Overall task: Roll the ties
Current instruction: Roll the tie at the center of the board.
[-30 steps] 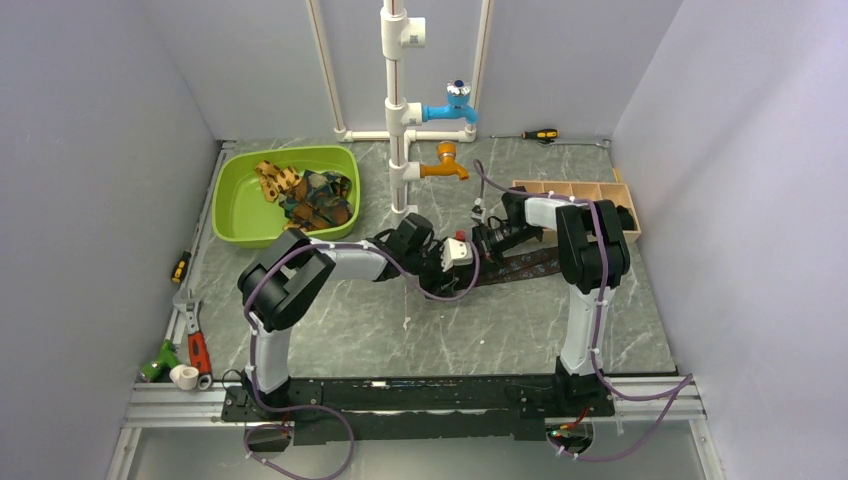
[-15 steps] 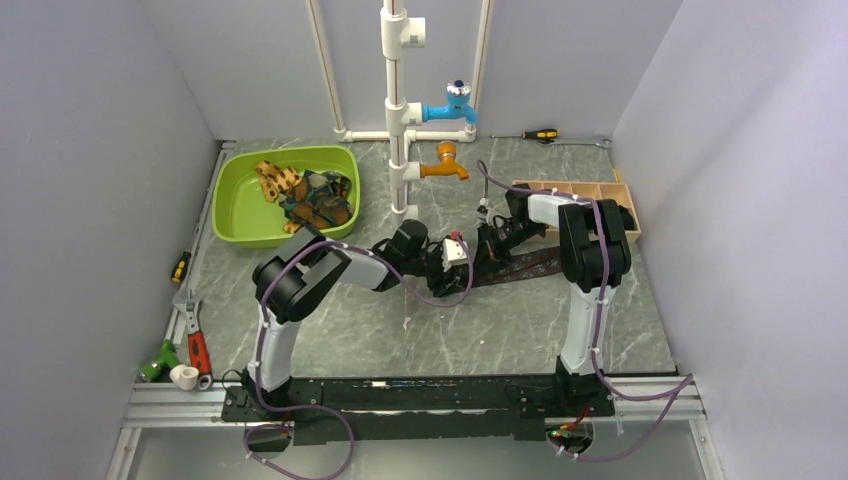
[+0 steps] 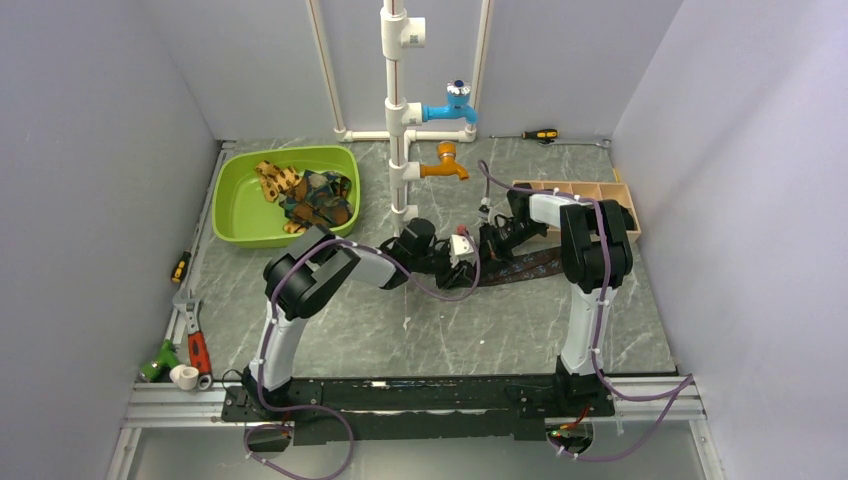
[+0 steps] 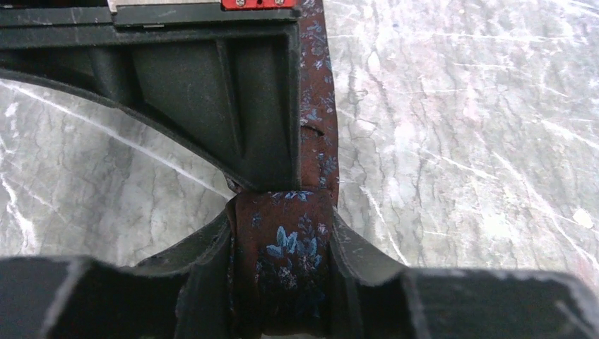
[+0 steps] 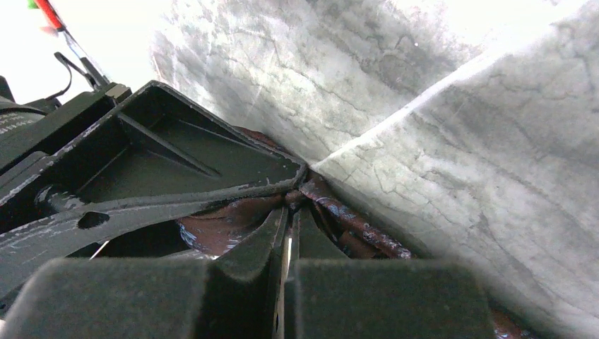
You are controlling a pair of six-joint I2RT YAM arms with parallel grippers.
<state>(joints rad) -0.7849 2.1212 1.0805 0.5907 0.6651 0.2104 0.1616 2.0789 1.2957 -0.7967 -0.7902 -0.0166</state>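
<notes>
A dark brown tie [image 3: 530, 266] with small pale blue flowers lies flat on the marble table, running right from the two grippers. My left gripper [image 3: 470, 262] is shut on its rolled end [image 4: 282, 258], the roll sitting between both fingers [image 4: 367, 254]. My right gripper [image 3: 490, 245] is shut, its tips [image 5: 291, 212] down against the tie [image 5: 353, 220] right at the roll; one of its fingers [image 4: 212, 85] lies along the strip. More ties [image 3: 310, 195], tan-orange, brown and teal, lie heaped in the green basin [image 3: 290, 152].
A white pipe stand [image 3: 398, 120] with blue and orange taps rises just behind the grippers. A wooden divided box [image 3: 570, 188] sits at the right. Tools lie along the left edge [image 3: 195, 345], and a screwdriver [image 3: 540, 134] lies at the back.
My left arm has shifted right and its gripper has moved closer to the right gripper. Less flat tie shows. The right arm has barely moved.
</notes>
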